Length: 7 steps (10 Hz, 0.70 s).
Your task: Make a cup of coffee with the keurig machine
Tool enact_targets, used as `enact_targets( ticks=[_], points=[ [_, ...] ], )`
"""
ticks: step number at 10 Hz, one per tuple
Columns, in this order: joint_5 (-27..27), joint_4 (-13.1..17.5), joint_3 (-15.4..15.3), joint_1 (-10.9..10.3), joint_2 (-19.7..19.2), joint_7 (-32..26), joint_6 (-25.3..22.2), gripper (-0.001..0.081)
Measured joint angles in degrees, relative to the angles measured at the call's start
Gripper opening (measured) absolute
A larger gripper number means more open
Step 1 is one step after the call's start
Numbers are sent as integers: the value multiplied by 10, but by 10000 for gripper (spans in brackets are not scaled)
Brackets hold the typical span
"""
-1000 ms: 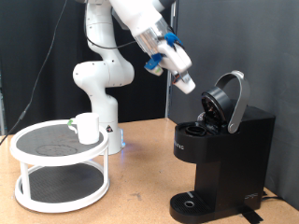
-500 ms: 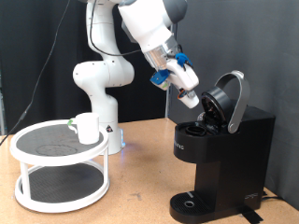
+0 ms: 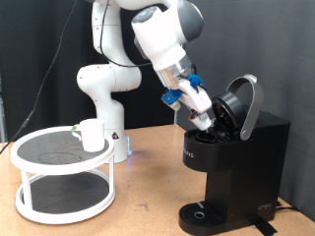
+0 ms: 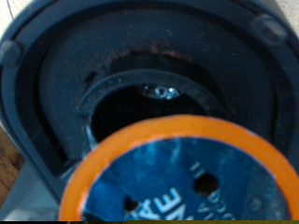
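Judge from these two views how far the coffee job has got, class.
Done: the keurig machine has its lid raised, leaving the pod chamber open and apparently empty. In hand: the gripper is at that opening, and the wrist view shows an orange-rimmed pod just before the chamber. Left: the cup sits on the white stand, not under the spout.

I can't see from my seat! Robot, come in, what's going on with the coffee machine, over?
Gripper at the keurig machine, lid up. Orange-rimmed pod right at the pod chamber. Cup on the white stand. Nothing blocking.
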<state>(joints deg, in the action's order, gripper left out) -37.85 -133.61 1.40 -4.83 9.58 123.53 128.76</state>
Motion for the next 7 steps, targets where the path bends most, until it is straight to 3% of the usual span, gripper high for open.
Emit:
enact_targets(
  ticks=[7],
  points=[
    [-2,0,-11,0,-30,-7,23,380]
  ],
)
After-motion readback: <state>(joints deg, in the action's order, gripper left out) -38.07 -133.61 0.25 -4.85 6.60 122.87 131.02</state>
